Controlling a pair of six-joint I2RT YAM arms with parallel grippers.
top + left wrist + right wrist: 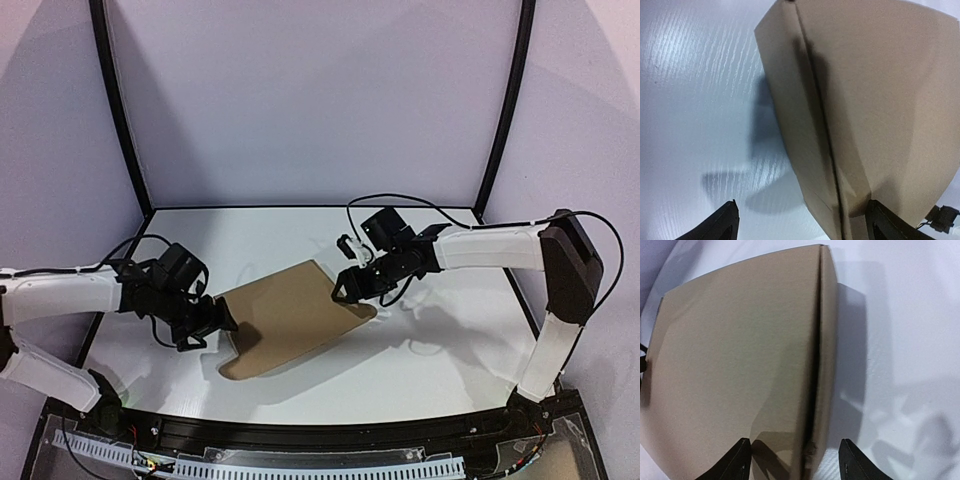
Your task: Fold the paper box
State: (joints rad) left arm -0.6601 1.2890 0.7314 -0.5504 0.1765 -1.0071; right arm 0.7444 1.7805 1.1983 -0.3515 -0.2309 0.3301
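The paper box [290,315] is a brown cardboard piece lying at mid-table, its lid side tilted a little. My left gripper [215,320] sits at its left edge with jaws wide apart. In the left wrist view the box [880,100] shows a dark crease, and its near corner lies within my left gripper [802,222], toward the right finger, ungripped. My right gripper [345,290] sits at the box's far right corner. In the right wrist view the folded edge of the box [740,365] runs between the spread fingers of my right gripper [795,455], which is open.
The white table [430,350] is enclosed by pale walls with black posts [120,110] at the back corners. A black cable [400,200] loops above the right wrist. A black rail [300,440] runs along the near edge.
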